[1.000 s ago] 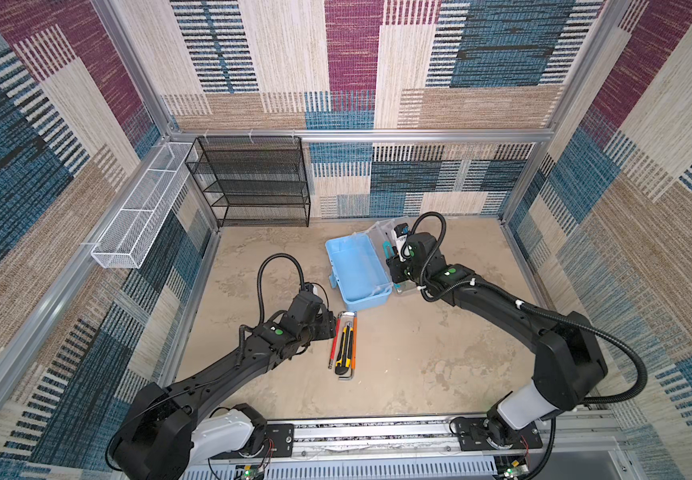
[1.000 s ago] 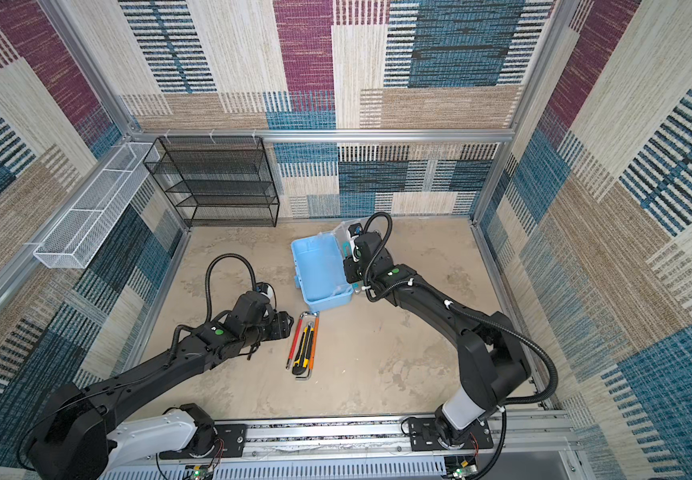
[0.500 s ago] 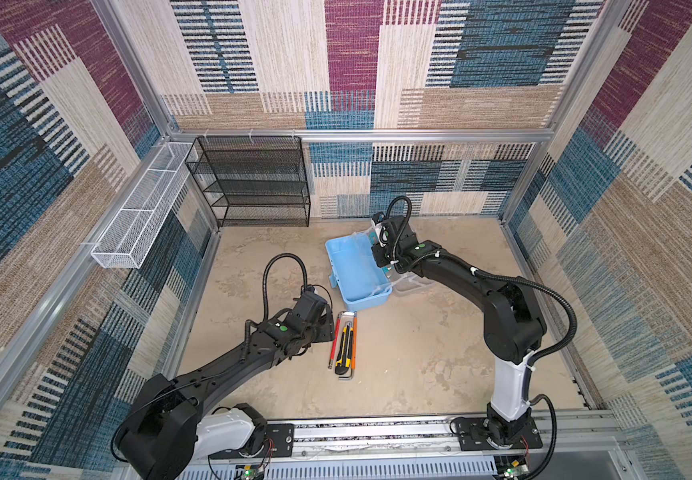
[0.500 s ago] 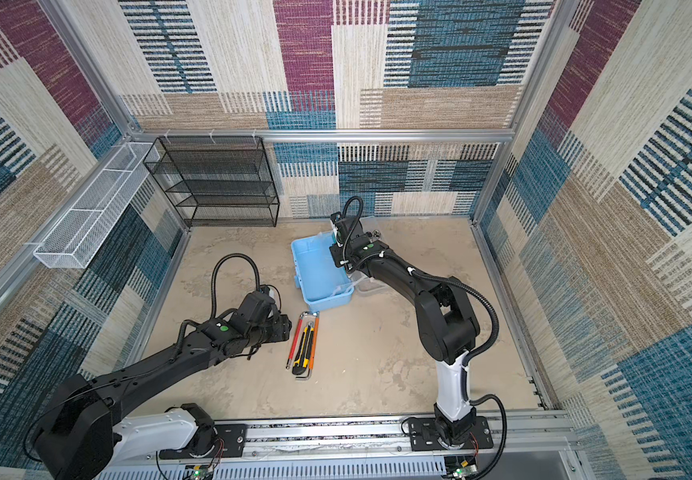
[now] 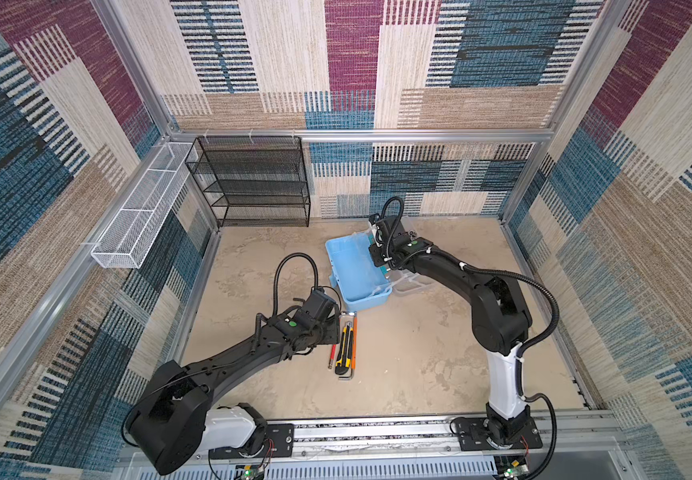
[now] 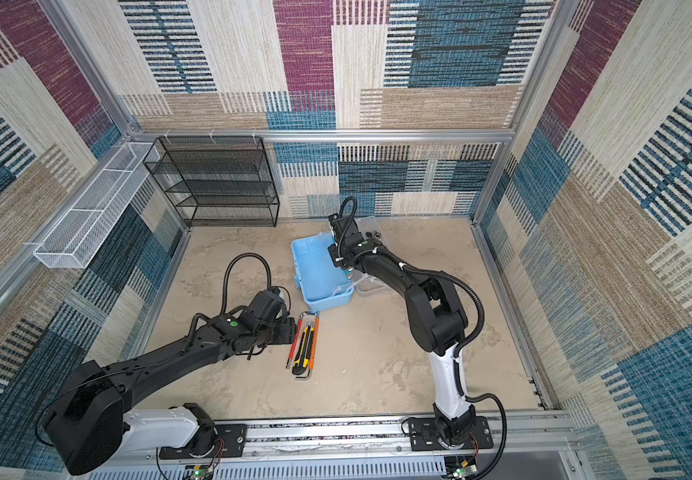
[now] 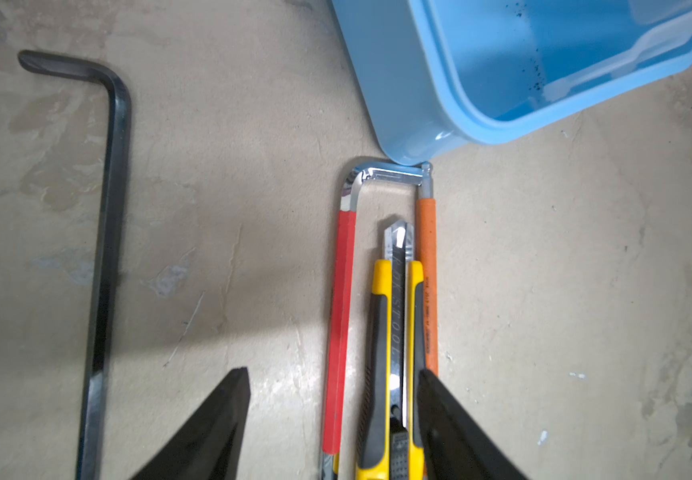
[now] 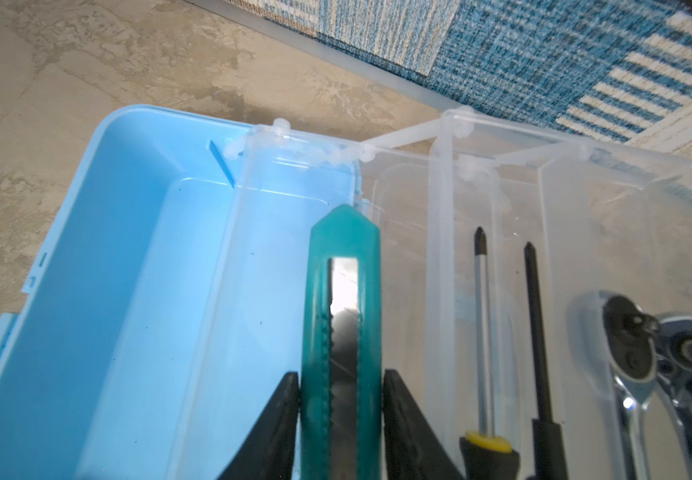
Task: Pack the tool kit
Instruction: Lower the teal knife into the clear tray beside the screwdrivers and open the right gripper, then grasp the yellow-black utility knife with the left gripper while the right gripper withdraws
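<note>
In both top views: tool kit box [image 5: 352,270] [image 6: 315,270] sitting open mid-floor, tools lying just in front of it.

Left wrist: left gripper [image 7: 331,374] hovering, jaws standing well apart, straddling red hex key [image 7: 340,311] and yellow knife [image 7: 394,332].

Right wrist: right gripper [image 8: 340,374] flanking teal knife [image 8: 342,249] closely over the box's clear tray [image 8: 261,199]. Gripping or loosened, cannot tell.

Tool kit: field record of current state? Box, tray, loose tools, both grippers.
box: light-blue box, open; visible part of its well empty
clear tray: swung out beside the box; holds two screwdrivers and a ratchet
right gripper: around teal knife, above the tray
left gripper: open, over the loose tools
loose on table: red hex key, yellow knife, orange hex key side by side near the box; black hex key apart
</note>
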Robot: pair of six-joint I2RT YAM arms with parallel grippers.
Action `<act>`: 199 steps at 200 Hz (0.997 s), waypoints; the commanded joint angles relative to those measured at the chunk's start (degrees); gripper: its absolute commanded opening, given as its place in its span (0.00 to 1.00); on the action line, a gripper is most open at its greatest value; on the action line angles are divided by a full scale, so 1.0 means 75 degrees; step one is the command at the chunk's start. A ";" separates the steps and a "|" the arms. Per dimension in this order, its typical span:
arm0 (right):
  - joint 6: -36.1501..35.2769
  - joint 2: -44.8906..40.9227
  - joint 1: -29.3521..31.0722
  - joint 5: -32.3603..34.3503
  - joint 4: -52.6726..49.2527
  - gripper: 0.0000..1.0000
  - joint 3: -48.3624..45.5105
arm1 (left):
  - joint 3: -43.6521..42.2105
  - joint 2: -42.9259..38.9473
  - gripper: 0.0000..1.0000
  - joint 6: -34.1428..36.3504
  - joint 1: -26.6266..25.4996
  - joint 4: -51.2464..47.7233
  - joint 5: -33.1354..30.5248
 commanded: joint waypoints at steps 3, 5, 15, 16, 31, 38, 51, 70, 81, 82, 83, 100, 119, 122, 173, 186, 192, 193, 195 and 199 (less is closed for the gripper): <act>0.0092 -0.0023 -0.0004 0.0181 -0.0122 0.45 0.0059 | 0.0114 0.0036 0.67 0.0189 -0.0056 -0.0070 -0.0043; 0.0098 -0.0034 -0.0003 0.0177 -0.0124 0.46 0.0057 | 0.0119 0.0045 0.67 0.0187 -0.0061 -0.0074 -0.0037; 0.0142 -0.0073 -0.0003 0.0143 -0.0109 0.50 0.0061 | 0.0165 0.0098 0.67 0.0213 -0.0102 -0.0084 -0.0029; 0.0146 -0.0081 -0.0003 0.0142 -0.0109 0.51 0.0055 | 0.0165 0.0108 0.66 0.0209 -0.0103 -0.0086 -0.0032; 0.0192 -0.0146 -0.0002 0.0089 -0.0101 0.52 0.0072 | 0.0252 0.0228 0.64 0.0242 -0.0164 -0.0134 0.0017; 0.0202 -0.0184 -0.0003 0.0082 -0.0088 0.53 0.0083 | 0.0277 0.0267 0.62 0.0244 -0.0198 -0.0154 0.0044; 0.0235 -0.0259 -0.0003 0.0047 -0.0082 0.53 0.0078 | 0.0305 0.0357 0.60 0.0243 -0.0269 -0.0159 0.0099; 0.0309 -0.0408 0.0000 0.0012 -0.0047 0.55 0.0029 | 0.0356 0.0463 0.59 0.0201 -0.0375 -0.0158 0.0139; 0.0360 -0.0503 0.0003 -0.0033 0.0005 0.56 -0.0033 | 0.0376 0.0531 0.58 0.0194 -0.0442 -0.0164 0.0170; 0.0361 -0.0512 0.0000 -0.0035 0.0013 0.56 -0.0039 | 0.0381 0.0542 0.58 0.0188 -0.0449 -0.0161 0.0173; 0.0373 -0.0517 -0.0002 -0.0041 0.0016 0.56 -0.0036 | 0.0384 0.0553 0.58 0.0185 -0.0453 -0.0165 0.0181; 0.0433 -0.0687 -0.0002 -0.0092 0.0104 0.58 -0.0131 | 0.0457 0.0698 0.58 0.0181 -0.0572 -0.0177 0.0240; 0.0487 -0.0913 -0.0003 -0.0143 0.0249 0.58 -0.0250 | 0.0562 0.0894 0.57 0.0164 -0.0654 -0.0227 0.0292; 0.0490 -0.0944 -0.0003 -0.0135 0.0267 0.59 -0.0280 | 0.0578 0.0932 0.57 0.0155 -0.0666 -0.0234 0.0308; 0.0489 -0.1451 -0.0003 -0.0131 0.0566 0.63 -0.0829 | 0.0761 0.1374 0.61 0.0077 -0.0862 -0.0470 0.0426; 0.0466 -0.1549 0.0002 -0.0075 0.0658 0.64 -0.1017 | 0.0803 0.1472 0.60 0.0061 -0.0941 -0.0518 0.0383; 0.0455 -0.1594 -0.0005 -0.0054 0.0686 0.64 -0.1093 | 0.0834 0.1523 0.60 0.0058 -0.0980 -0.0541 0.0376; 0.0455 -0.1609 -0.0004 -0.0051 0.0693 0.64 -0.1102 | 0.0839 0.1530 0.60 0.0056 -0.0982 -0.0543 0.0370; 0.0455 -0.1617 -0.0004 -0.0039 0.0701 0.64 -0.1118 | 0.0848 0.1544 0.60 0.0057 -0.0992 -0.0553 0.0371; 0.0455 -0.1651 -0.0003 -0.0036 0.0714 0.64 -0.1172 | 0.0877 0.1575 0.60 0.0056 -0.1008 -0.0575 0.0361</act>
